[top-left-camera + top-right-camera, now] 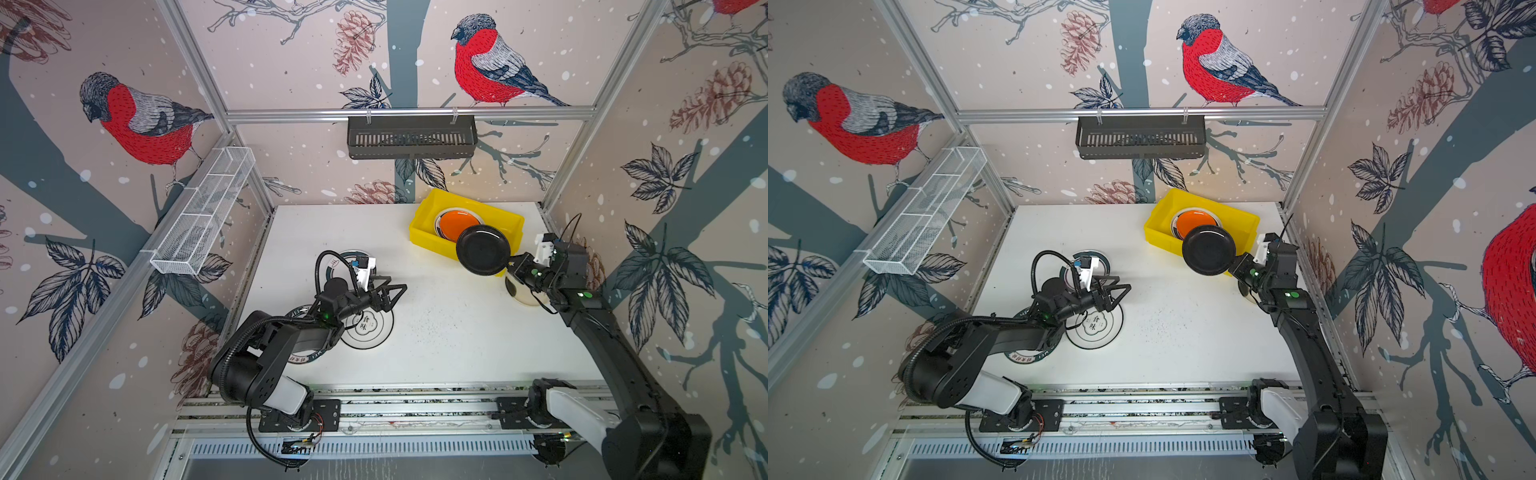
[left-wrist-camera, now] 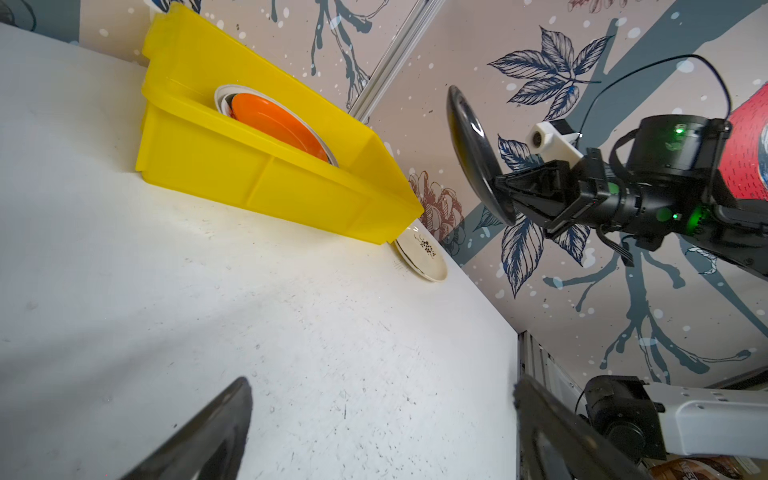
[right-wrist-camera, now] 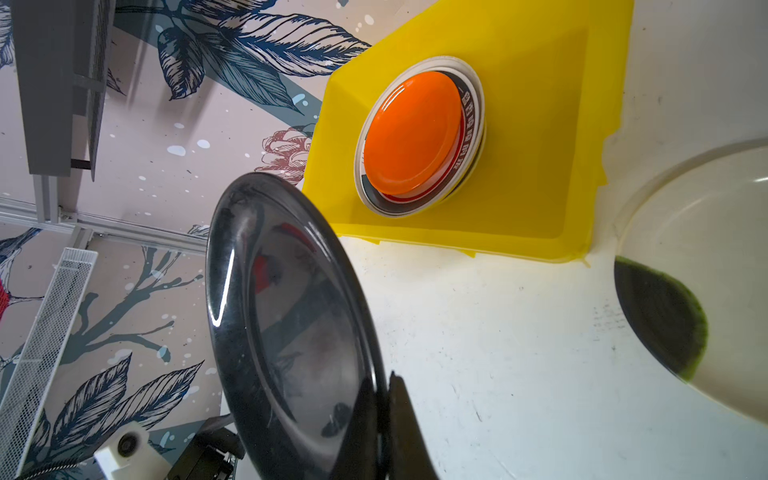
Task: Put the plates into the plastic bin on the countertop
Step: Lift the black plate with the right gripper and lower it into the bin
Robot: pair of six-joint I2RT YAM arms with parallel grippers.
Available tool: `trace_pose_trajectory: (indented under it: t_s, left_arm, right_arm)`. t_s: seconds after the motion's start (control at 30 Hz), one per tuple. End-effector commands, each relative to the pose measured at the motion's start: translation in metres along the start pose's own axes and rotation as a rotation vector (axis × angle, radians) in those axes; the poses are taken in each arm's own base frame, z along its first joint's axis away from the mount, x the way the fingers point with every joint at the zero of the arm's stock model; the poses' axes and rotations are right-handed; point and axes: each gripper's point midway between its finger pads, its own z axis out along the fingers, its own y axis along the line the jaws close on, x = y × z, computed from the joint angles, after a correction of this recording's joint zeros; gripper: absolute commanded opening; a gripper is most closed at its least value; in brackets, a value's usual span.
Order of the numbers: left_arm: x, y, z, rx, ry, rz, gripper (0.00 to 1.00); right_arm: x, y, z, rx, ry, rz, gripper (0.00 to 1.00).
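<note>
Both top views: right gripper (image 1: 511, 266) clenched on dark plate (image 1: 482, 249) near plastic bin (image 1: 420, 233); left gripper (image 1: 395, 296) spread, empty.

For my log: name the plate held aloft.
The black plate, gripped by the right hand; the others lie on the countertop or in the yellow bin.

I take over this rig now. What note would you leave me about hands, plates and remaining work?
Right hand: shut on the black plate, held in the air at the yellow bin's near edge.
Left hand: open, empty, above the black-ringed plate.
Done: orange plate atop a stack in the bin.
To do: black plate in; then the black-ringed plate, two teal-rimmed plates and the cream plate, all on the countertop.
</note>
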Motion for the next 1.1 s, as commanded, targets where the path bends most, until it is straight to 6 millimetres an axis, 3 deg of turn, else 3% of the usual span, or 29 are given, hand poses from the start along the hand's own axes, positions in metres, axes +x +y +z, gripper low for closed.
trace_pose_trajectory:
  t_s: [0.0,0.23,0.47,0.73,1.07]
  left_arm:
    - [-0.013,-0.010,-0.004,0.018,-0.049,0.062,0.97]
    - [-0.017,-0.016,-0.008,0.028,-0.068,0.073,0.97]
    - [-0.018,-0.028,-0.012,0.087,-0.093,0.074,0.97]
    - [-0.021,-0.038,-0.013,0.110,-0.103,0.082,0.97]
    - [-0.023,-0.058,-0.018,0.137,-0.127,0.167,0.97]
  right_arm:
    - [-0.023,0.019,0.009,-0.060,-0.041,-0.018,0.00]
    - [-0.054,0.026,0.053,-0.067,0.006,-0.020,0.00]
    - [-0.076,0.013,0.107,0.031,0.008,-0.044,0.00]
    - [-0.081,-0.004,0.169,0.080,0.072,-0.019,0.00]
    - [-0.088,-0.037,0.209,0.198,0.041,0.020,0.00]
